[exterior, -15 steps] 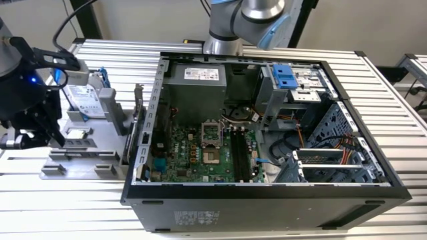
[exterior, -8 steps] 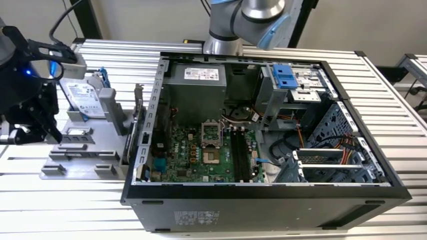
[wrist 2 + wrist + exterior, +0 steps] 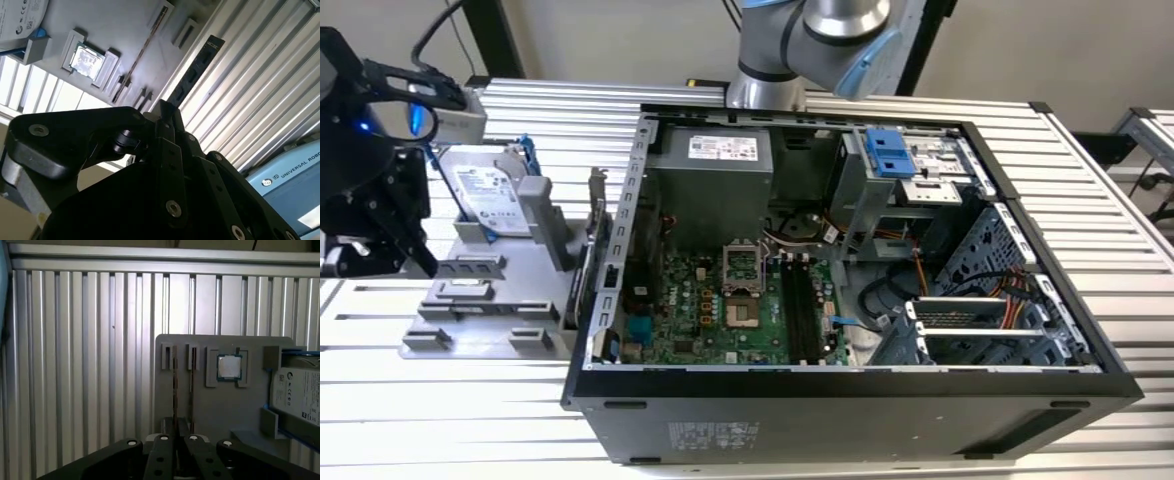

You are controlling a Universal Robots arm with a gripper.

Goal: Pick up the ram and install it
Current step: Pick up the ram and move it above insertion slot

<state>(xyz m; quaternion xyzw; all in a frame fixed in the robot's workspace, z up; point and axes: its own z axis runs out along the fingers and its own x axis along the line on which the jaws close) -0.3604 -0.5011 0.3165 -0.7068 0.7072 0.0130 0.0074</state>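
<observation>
Over slatted table [image 3: 255, 100], pincer [image 3: 166, 111] around ram [image 3: 194, 73]

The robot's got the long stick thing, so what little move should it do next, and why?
Probably carry it toward the exterior view's right, over the open computer case. The gripper looks shut on the ram, which is held apart from the gray holder, while the black memory slots sit inside the case.
</observation>
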